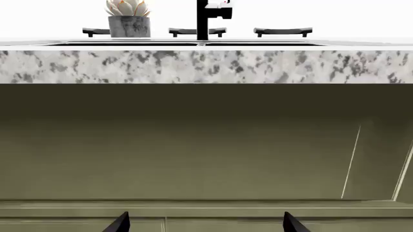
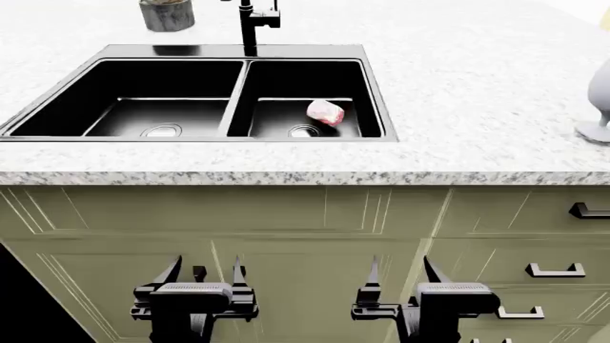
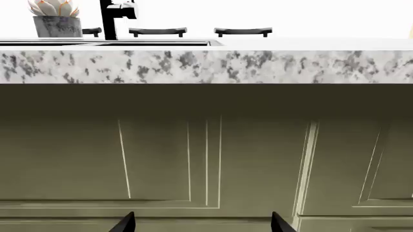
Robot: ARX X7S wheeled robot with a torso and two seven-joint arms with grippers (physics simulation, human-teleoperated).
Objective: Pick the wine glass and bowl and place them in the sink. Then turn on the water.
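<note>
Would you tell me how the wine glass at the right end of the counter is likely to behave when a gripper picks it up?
Only part of the wine glass shows at the head view's edge. Its rounded bowl above a small flat foot suggests it tips easily if nudged high. The smooth curved surface may slip between pads, so gripping low seems safer.

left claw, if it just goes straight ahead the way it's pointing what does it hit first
Most likely the olive cabinet front below the granite counter edge. The open left claw points squarely at that panel, though the gap is unclear.

Even, bright render light throughout, sharp with no blur. The wrist backgrounds blow out to white. The countertop (image 2: 458,93) overhang shades the cabinet fronts (image 1: 193,145); the sink (image 2: 200,93) basins show faint sheen.
</note>
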